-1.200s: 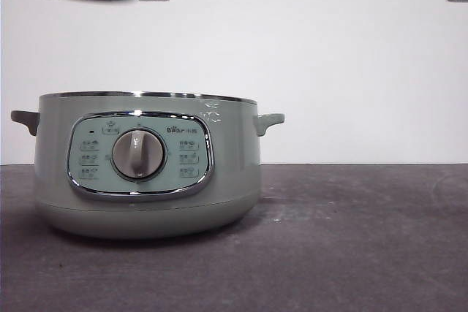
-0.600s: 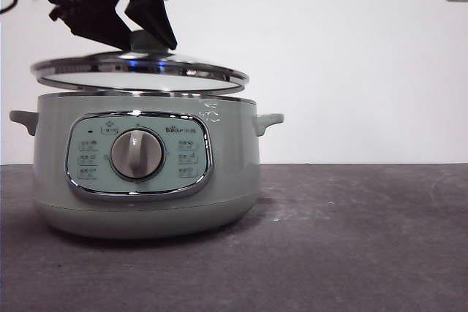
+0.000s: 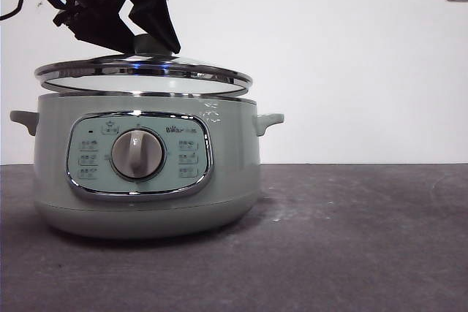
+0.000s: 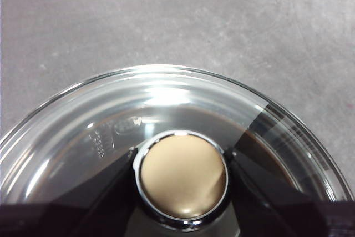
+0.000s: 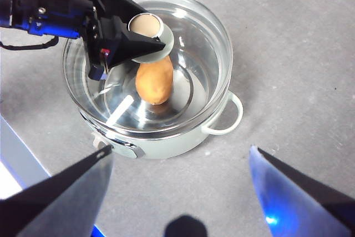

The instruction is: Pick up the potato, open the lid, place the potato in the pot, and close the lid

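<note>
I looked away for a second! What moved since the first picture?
The left gripper, shut on the lid's knob, has brought the lid down from the top corner to just above the pot, not quite seated. The potato lies inside. The pot stayed put; the right gripper waits open above.

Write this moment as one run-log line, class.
left hand: shut on lid knob, just above pot | potato: inside pot | right hand: open, empty | step: close lid

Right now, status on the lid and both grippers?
Left gripper shut on clear glass lid's sage-green knob, lid just above sage-green pot rim, not seated. Orange-brown potato inside pot. Right gripper open, above, clear.
</note>
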